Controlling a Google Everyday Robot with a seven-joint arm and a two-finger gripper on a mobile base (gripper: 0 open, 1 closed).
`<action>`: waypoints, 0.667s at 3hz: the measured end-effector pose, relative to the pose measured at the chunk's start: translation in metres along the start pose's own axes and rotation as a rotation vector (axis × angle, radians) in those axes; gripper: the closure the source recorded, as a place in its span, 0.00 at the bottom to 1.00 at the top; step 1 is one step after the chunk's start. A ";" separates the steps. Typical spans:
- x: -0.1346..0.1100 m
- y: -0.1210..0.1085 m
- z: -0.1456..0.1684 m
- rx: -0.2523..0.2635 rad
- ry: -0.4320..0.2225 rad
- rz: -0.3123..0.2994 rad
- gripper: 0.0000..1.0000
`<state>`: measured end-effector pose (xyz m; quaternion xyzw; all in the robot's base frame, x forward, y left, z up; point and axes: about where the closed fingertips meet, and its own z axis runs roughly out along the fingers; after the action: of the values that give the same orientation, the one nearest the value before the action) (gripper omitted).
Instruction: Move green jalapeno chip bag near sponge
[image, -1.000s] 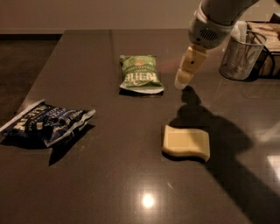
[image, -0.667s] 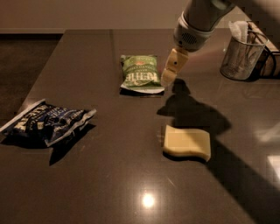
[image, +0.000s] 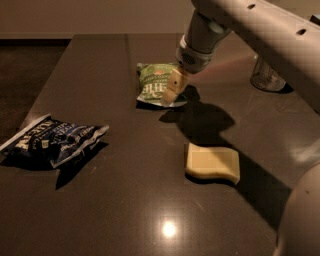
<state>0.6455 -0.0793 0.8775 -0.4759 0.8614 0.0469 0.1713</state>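
The green jalapeno chip bag (image: 152, 84) lies flat on the dark table (image: 125, 175) toward the back middle. The pale yellow sponge (image: 212, 163) lies nearer the front, to the right of the bag and apart from it. My gripper (image: 172, 90) hangs from the arm that comes in from the upper right. Its tan fingers (image: 175, 82) are over the right edge of the green bag, covering part of it.
A dark blue chip bag (image: 52, 141) lies at the left of the table. A metal cup (image: 267, 77) stands at the back right, partly behind my arm. The arm's shadow falls between the green bag and the sponge. The table's left edge borders dark floor.
My gripper has moved left and down, from beside the green bag's right side to over its right edge. The bags and the sponge have not moved.
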 end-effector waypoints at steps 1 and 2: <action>-0.014 0.005 0.022 -0.026 0.002 0.031 0.00; -0.029 0.010 0.034 -0.046 -0.003 0.036 0.15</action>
<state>0.6595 -0.0423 0.8543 -0.4642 0.8682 0.0703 0.1609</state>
